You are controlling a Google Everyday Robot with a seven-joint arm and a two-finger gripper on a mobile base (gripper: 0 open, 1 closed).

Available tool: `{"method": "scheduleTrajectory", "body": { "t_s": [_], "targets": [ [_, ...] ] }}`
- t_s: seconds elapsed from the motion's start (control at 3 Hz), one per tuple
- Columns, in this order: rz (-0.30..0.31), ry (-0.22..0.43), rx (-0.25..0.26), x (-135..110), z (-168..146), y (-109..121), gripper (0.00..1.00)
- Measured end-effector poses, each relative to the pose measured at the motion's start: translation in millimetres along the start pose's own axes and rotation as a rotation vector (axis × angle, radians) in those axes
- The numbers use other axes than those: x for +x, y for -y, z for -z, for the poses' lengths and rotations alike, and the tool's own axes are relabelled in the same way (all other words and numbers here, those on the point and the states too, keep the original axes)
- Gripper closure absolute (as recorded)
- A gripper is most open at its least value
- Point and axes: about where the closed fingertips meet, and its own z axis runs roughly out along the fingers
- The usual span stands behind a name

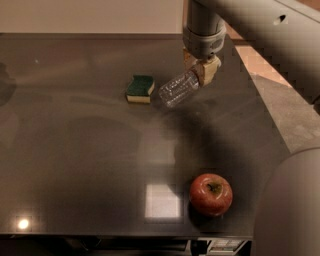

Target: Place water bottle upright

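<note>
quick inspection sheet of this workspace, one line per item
surface: dark glossy table, with bright light reflections near the front edge
job's things: water bottle tilted, not upright, top end up at the gripper, base pointing down toward the sponge; cannot tell if the base touches the table
clutter: green and yellow sponge just left of the bottle; red apple alone near the front edge
grippers: gripper over the far right part of the table, shut on the bottle's top end
cables: nothing seen
surroundings: pale wall behind the table, floor to the right, robot body at the lower right
</note>
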Motion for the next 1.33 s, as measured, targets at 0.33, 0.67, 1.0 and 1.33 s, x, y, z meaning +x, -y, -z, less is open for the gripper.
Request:
{"method": "scheduleTrajectory", "body": {
  "t_s": [0.33, 0.67, 1.0, 1.33],
  "targets": [
    [0.167, -0.049, 0.086, -1, 23, 2, 1.0],
    [0.319, -0.067, 0.182, -5, 47, -3, 1.0],
    [0.477, -0.097, 0.283, -10, 69, -14, 1.0],
    [0.638, -0.174, 0.391, -15, 86, -28, 1.0]
  ]
}}
